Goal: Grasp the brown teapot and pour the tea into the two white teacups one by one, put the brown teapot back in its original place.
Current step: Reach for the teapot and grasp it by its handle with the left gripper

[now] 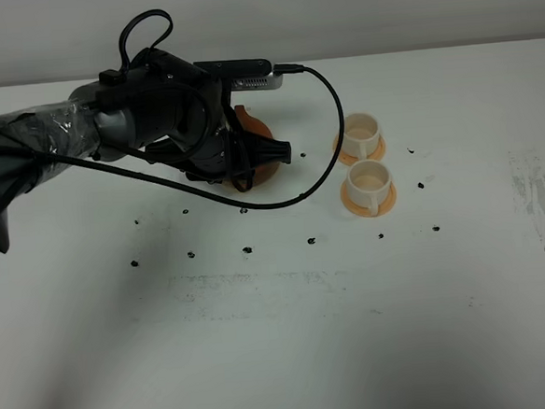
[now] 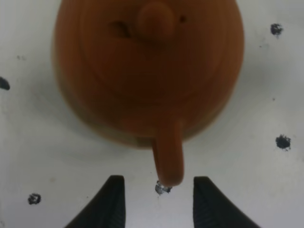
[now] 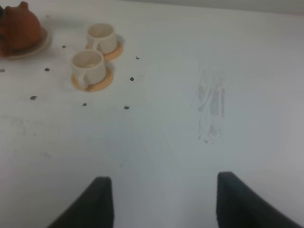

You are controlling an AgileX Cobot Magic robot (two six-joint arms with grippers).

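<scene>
We see the left gripper (image 2: 159,190) partly open and holding nothing. Its jaws stand to either side of the handle (image 2: 168,152) of the brown teapot (image 2: 147,71), clear of it and level only with its tip. If they close here, we judge the bite too shallow: the pot could swing, slip out or shed its lid (image 2: 154,21) when tipped. The right gripper (image 3: 159,190) hangs open and empty over bare table (image 1: 264,355).

The teapot sits on its cream saucer (image 3: 43,43) near the table's far edge, left of the middle. It is round, reddish-brown and matte. The two white teacups (image 1: 361,135) stand nearby on orange coasters (image 1: 390,196).
</scene>
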